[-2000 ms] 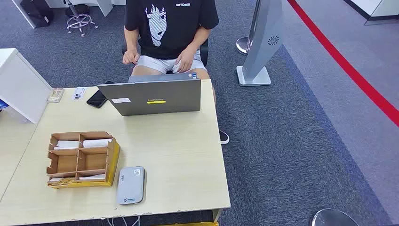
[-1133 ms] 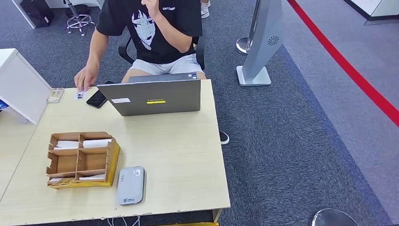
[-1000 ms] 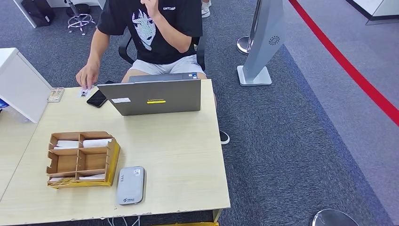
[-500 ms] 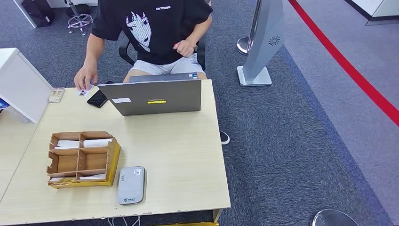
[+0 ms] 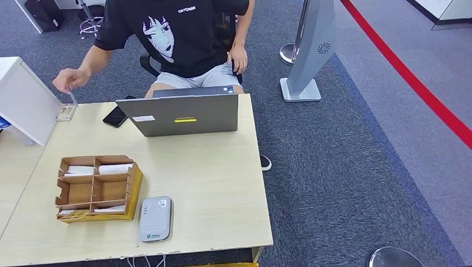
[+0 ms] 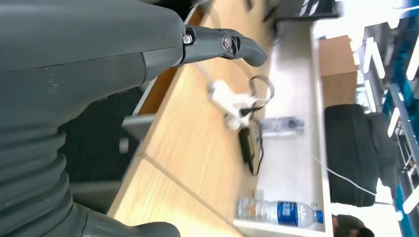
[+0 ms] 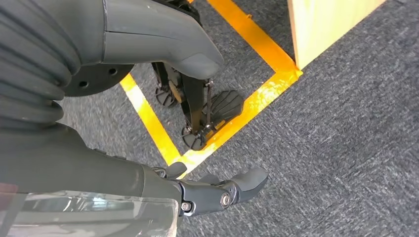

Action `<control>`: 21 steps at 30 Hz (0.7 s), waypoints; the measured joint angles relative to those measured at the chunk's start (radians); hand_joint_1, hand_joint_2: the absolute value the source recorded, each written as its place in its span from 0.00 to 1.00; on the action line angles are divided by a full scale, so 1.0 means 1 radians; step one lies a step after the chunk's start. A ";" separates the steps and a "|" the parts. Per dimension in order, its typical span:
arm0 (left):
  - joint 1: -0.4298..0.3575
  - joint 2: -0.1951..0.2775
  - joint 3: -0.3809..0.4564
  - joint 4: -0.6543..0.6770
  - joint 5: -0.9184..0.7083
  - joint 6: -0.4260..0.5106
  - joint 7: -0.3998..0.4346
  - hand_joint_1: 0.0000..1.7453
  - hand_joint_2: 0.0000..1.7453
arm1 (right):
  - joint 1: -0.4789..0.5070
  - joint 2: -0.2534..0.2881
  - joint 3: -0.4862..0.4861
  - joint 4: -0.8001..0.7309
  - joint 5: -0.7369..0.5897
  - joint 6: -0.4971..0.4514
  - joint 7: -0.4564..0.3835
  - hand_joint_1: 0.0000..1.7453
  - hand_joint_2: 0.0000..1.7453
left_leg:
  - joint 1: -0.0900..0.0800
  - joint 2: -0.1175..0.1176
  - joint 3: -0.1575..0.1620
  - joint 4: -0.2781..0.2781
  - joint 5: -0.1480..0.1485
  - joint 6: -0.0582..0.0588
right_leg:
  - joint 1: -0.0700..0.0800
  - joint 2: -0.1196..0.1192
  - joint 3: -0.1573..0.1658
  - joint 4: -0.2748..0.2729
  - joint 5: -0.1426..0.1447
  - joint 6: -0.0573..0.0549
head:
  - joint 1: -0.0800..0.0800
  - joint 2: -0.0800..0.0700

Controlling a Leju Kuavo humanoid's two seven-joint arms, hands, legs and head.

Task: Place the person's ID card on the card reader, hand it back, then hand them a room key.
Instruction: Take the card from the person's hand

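Grey carpet covers the floor, with a red line cutting diagonally across the upper right. A pale wood table sits centre-left, and a silver stand rises just beyond it. Yellow floor tape marks the carpet by the table's corner.

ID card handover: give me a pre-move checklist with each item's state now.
1. Person's hand holds the ID card above the table's far left corner: ok.
2. Card within the robot's reach: cannot tell.
3. Card reader lies bare near the table's front edge: ok.
4. Left hand holds nothing, ready to receive: ok.
5. Right hand hangs over the carpet, holding nothing: ok.
6. Room keys in the wooden organizer: white cards lie in some compartments; whether they are keys, cannot tell.
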 joint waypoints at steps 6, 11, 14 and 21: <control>0.157 -0.111 -0.387 -0.403 -0.130 0.413 -0.001 0.00 1.00 | -0.004 0.000 -0.016 -0.001 0.023 0.012 0.010 0.00 1.00 | -0.002 -0.010 -0.002 0.001 0.001 0.004 | -0.001 -0.011 0.001 -0.001 -0.001 0.002 | 0.001 0.000; 0.148 -0.121 -0.530 -0.476 -0.395 0.474 0.003 0.00 1.00 | -0.012 0.000 -0.016 -0.002 0.063 0.037 0.020 0.00 1.00 | -0.002 -0.009 0.000 0.001 0.002 0.003 | -0.001 -0.009 0.002 -0.001 0.000 0.001 | -0.001 0.000; 0.116 -0.119 -0.612 -0.491 -0.620 0.580 0.049 0.00 1.00 | -0.014 -0.001 -0.014 -0.002 0.096 0.056 0.024 0.00 1.00 | -0.002 -0.010 -0.001 0.001 0.003 0.003 | -0.001 -0.010 0.002 0.000 0.001 0.002 | -0.001 0.000; 0.012 -0.046 -0.769 -0.472 -0.980 0.771 0.215 0.00 1.00 | -0.019 -0.004 0.000 -0.002 0.159 0.088 0.034 0.00 1.00 | -0.002 -0.010 -0.001 0.001 0.004 0.002 | -0.001 -0.009 0.002 0.000 0.002 0.002 | -0.001 0.000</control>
